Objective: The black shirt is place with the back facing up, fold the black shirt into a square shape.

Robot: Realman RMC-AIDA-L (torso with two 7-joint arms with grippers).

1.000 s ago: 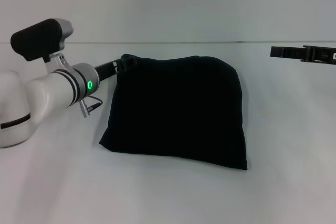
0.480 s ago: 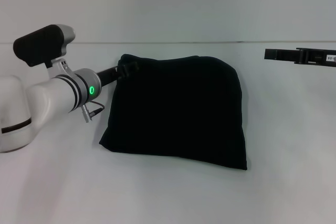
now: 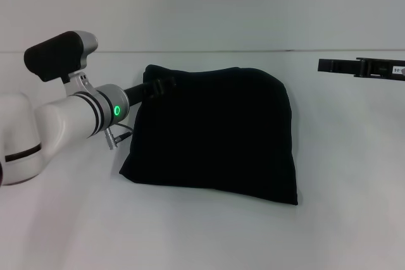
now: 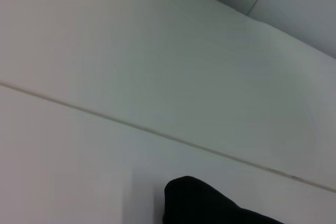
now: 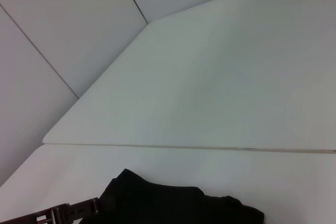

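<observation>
**Folded black shirt on the white counter, with the left tool at its far-left corner**

Head view. The large, plain black soft-fabric shirt (image 3: 212, 134) lies on the flat white counter (image 3: 209, 238), already folded into a compact, roughly square bundle with rounded far corners and a straighter near edge. No lettering shows on its upper face. The bundle sits at the middle of the counter, its near-right corner reaching closest to the robot.

The left arm, white with a black camera housing and a green indicator light, reaches in from the left side. Its slim black left tool (image 3: 166, 84) lies over the far-left corner of the shirt, touching or just above the fabric; black against black, whether its fingers are spread, pressed together or pinching cloth cannot be told.

The black right tool (image 3: 326, 65) hangs at the far right, well apart from the shirt and level with its far edge. Only a thin side profile is visible, so its fingers' state cannot be told either.

Left wrist view. A rounded black hump of the shirt (image 4: 210, 203) shows at the frame edge, against the white counter and the pale wall behind.

Right wrist view. The far edge of the shirt (image 5: 173, 205) appears across the counter, with the left tool (image 5: 63, 213) seen farther off, beside the shirt's corner.
</observation>
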